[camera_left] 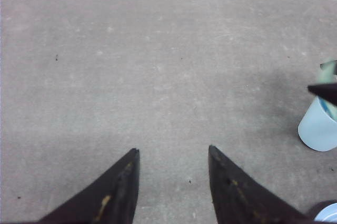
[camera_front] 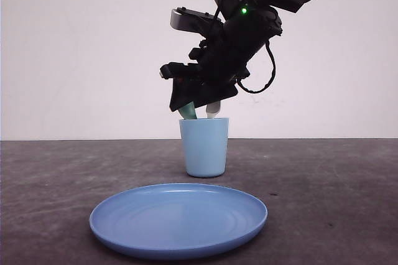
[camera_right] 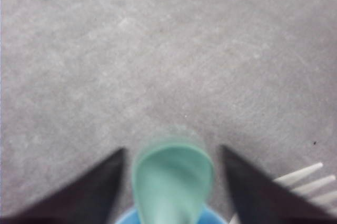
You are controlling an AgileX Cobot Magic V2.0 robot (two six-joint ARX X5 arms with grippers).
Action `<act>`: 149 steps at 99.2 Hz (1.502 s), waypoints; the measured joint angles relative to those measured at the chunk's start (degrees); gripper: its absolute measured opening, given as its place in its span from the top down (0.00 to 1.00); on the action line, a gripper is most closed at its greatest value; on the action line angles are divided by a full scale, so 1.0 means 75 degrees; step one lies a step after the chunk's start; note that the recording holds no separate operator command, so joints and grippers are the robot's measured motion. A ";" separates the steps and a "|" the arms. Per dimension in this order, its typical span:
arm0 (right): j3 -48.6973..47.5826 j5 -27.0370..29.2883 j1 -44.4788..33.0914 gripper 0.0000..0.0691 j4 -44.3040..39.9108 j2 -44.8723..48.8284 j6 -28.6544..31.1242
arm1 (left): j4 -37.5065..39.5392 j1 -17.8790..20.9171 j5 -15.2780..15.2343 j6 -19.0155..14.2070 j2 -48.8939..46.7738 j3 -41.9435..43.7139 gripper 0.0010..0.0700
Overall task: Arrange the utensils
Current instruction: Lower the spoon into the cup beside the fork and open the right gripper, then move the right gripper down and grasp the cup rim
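A: The right claw (camera_front: 200,106) is seen poised just above the light blue cup (camera_front: 204,148), its fingers spread to either side of the mint-green spoon (camera_right: 171,179). The spoon is merely flanked, not gripped.

B: And the fork (camera_right: 308,182)?

A: Its white tines are seen beside the spoon, and both utensils stand in the cup. The left claw (camera_left: 174,187) is held spread over bare desk, with nothing between its fingers.

B: What might go wrong?

A: If the spoon is snagged when the claw is lifted, it could be dragged out, or the light cup could be tipped onto the blue plate (camera_front: 179,218) in front.

B: The surroundings?

A: A dark grey, faintly scuffed desk (camera_front: 62,172) is backed by a plain white wall (camera_front: 74,47).
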 joint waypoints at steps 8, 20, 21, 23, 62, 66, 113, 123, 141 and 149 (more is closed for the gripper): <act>0.0000 -0.0003 0.0029 0.28 -0.0085 -0.0009 0.0000 | 0.0012 0.0000 0.0000 0.0000 0.0000 0.0000 0.67; 0.0000 -0.0020 0.0090 0.20 -0.0478 -0.0154 0.0000 | 0.0015 0.0000 0.0000 0.0000 0.0000 0.0000 0.67; 0.0000 -0.0023 0.0093 0.19 -0.0527 -0.0192 0.0000 | 0.0015 0.0003 0.0000 0.0000 0.0000 0.0000 0.67; 0.0000 -0.0023 0.0105 0.17 -0.0583 -0.0248 0.0000 | 0.0015 0.0003 0.0000 0.0000 0.0000 0.0000 0.67; 0.0006 -0.0023 0.0230 0.02 -0.2463 -0.1821 0.0017 | 0.0070 0.0000 0.0000 0.0000 0.0000 0.0000 0.67; 0.0006 -0.0020 0.0227 0.01 -0.2824 -0.1982 0.0017 | 0.0070 0.0000 0.0000 0.0000 0.0000 0.0000 0.67; -0.2256 -0.0294 -0.0443 0.01 -0.2984 -0.3468 0.0216 | 0.0093 0.0000 0.0000 0.0000 -0.0003 0.0000 0.67; -0.2827 -0.0752 -0.0708 0.01 -0.2340 -0.3445 0.0294 | 0.0102 0.0000 0.0000 0.0000 0.0000 0.0000 0.67; -0.3200 -0.1026 -0.0880 0.01 -0.1209 -0.3174 0.0344 | 0.0125 0.0000 0.0000 0.0000 0.0000 0.0000 0.67; -0.3200 -0.1215 -0.0880 0.01 -0.0615 -0.2938 0.0356 | 0.0128 0.0003 0.0000 0.0000 0.0000 0.0000 0.67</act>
